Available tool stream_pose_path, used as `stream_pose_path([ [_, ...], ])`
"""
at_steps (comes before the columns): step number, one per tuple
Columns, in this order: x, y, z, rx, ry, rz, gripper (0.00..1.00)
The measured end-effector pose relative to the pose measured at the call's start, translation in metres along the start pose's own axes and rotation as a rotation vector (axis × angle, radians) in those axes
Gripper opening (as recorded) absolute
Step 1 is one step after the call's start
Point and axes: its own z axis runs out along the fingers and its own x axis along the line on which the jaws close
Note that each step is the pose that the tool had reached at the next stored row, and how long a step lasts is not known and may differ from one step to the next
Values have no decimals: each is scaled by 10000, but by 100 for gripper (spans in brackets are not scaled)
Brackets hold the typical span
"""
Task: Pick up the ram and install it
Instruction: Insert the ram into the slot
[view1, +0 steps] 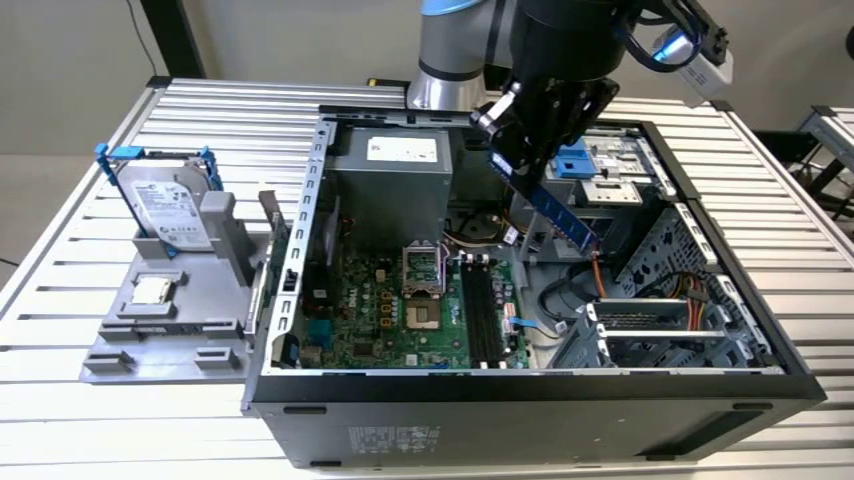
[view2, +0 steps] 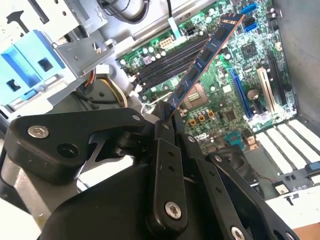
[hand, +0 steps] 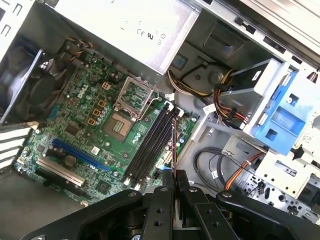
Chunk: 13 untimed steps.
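My gripper (view1: 518, 152) is shut on the ram (view1: 558, 212), a long blue-green stick with black chips. It hangs tilted over the open computer case (view1: 534, 385), above and to the exterior view's right of the motherboard (view1: 400, 320). In the second wrist view the ram (view2: 202, 60) juts out from between the black fingers (view2: 165, 131) toward the board. In the first wrist view the ram (hand: 174, 150) shows edge-on, just beside the black memory slots (hand: 150, 145). The same slots (view1: 481, 310) lie below the stick in the exterior view.
A grey holder (view1: 167, 310) at the exterior view's left carries a hard drive in a blue bracket (view1: 167, 205) and a small silver processor chip (view1: 151, 290). Inside the case are the power supply (view1: 394, 175), the open processor socket (view1: 424, 268), cables (view1: 594, 290) and a blue drive cage (hand: 280, 117).
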Motion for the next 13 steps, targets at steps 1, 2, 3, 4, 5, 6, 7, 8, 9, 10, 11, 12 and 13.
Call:
stream_pose_path([
  [1, 0, 0, 0, 2, -1, 35, 0],
  [2, 0, 0, 0, 2, -1, 49, 0],
  [3, 0, 0, 0, 3, -1, 51, 0],
  [4, 0, 0, 0, 3, -1, 53, 0],
  [5, 0, 0, 0, 3, -1, 55, 0],
  [6, 0, 0, 0, 4, -1, 56, 0],
  [7, 0, 0, 0, 3, -1, 58, 0],
  [8, 0, 0, 0, 4, -1, 68, 0],
  [9, 0, 0, 0, 6, -1, 89, 0],
  [10, 0, 0, 0, 7, -3, 128, 0],
  [11, 0, 0, 0, 10, -3, 179, 0],
  [12, 0, 0, 0, 15, -4, 251, 0],
  [13, 0, 0, 0, 21, -5, 344, 0],
])
